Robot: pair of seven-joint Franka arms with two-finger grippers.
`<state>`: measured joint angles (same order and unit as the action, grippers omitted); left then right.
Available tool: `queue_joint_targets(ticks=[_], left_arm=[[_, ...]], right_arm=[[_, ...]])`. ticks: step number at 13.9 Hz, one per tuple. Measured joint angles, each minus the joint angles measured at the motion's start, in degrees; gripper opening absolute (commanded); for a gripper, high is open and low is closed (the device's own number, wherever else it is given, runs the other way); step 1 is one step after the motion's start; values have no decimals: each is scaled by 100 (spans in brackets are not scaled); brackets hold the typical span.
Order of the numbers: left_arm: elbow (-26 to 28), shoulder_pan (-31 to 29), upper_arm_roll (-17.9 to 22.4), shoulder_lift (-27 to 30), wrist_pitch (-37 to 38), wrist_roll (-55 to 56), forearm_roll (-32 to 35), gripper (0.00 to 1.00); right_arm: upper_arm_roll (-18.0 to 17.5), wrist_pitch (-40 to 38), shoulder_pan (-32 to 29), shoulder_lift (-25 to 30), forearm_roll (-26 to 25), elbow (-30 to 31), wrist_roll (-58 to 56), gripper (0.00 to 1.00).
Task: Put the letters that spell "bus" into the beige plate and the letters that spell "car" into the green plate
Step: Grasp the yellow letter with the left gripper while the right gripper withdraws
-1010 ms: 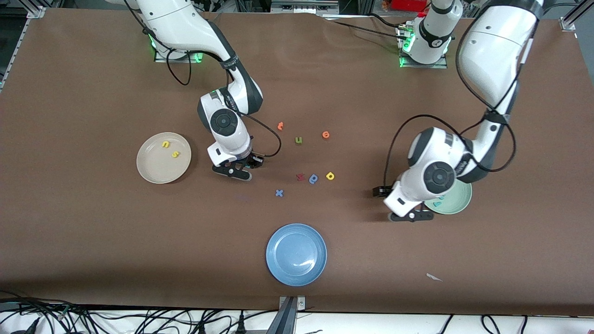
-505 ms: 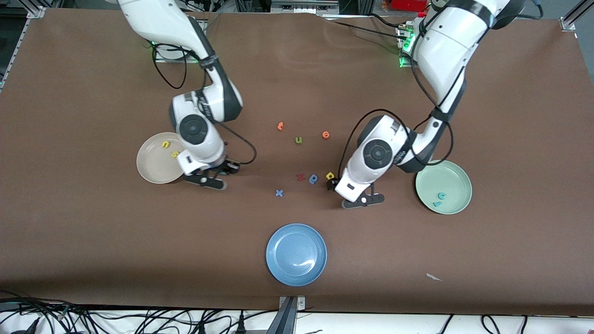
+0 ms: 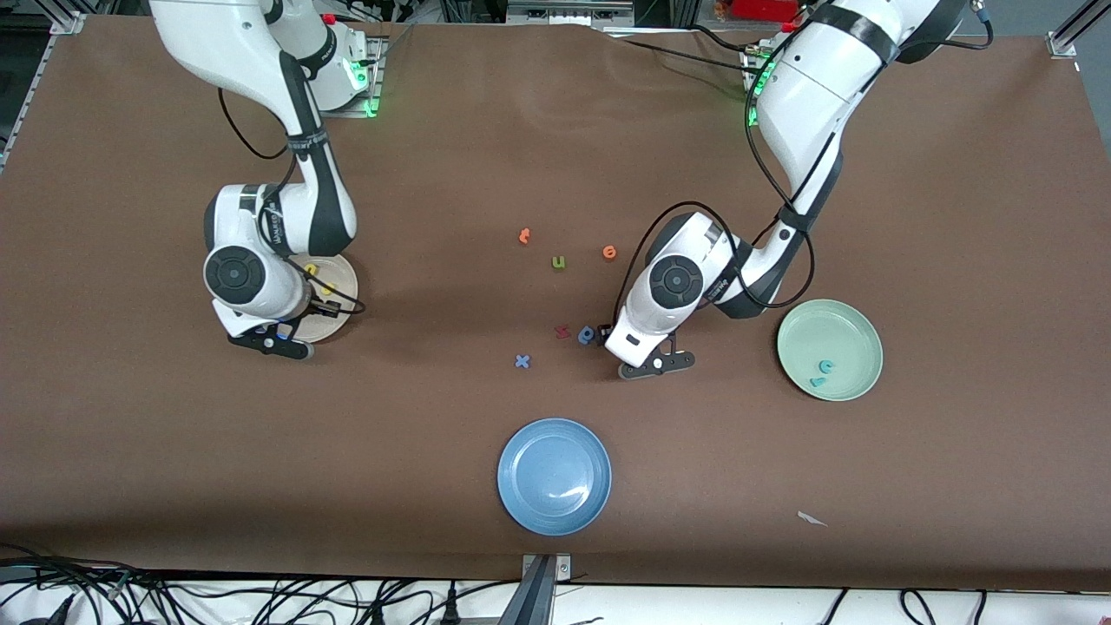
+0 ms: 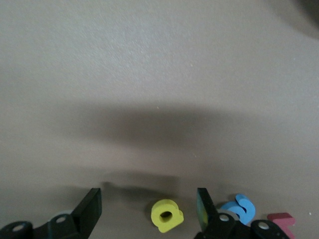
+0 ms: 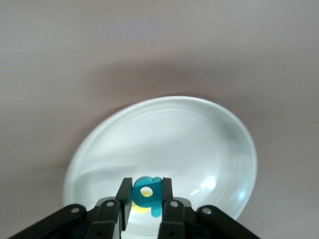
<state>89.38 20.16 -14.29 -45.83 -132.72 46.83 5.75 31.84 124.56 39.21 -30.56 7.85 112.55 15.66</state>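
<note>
Right wrist view: right gripper (image 5: 145, 198) pinches teal "b" (image 5: 147, 194) over beige plate (image 5: 214, 149); tilted release risks rim bounce. Left gripper (image 4: 148, 209) open around yellow "a" (image 4: 167, 215); blue letter (image 4: 240, 208) could snag.

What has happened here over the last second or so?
The right gripper, shut on the teal "b", swung over the beige plate. The left gripper left the green plate and now straddles the yellow "a", fingers open. Plates and other letters stayed put.
</note>
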Motion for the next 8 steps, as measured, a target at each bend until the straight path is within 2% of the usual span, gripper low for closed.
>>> queue_joint_targets(ticks=[1,4,5,8], left_arm=[[18,44,2,-1,0,30,0,75],[52,138,26,-15,1,120,0,67],[54,144,34,-30,1,122,0,61],[58,144,56,-45,9,124,7,46]], right_arm=[[2,24,-117,-74,0,17,-150,99],[3,29,-247,-111,3,-6,-423,99],[0,0,-231,-58,5,-51,-424,100],[-6,-335,-191,389,8,-291,-424,100]])
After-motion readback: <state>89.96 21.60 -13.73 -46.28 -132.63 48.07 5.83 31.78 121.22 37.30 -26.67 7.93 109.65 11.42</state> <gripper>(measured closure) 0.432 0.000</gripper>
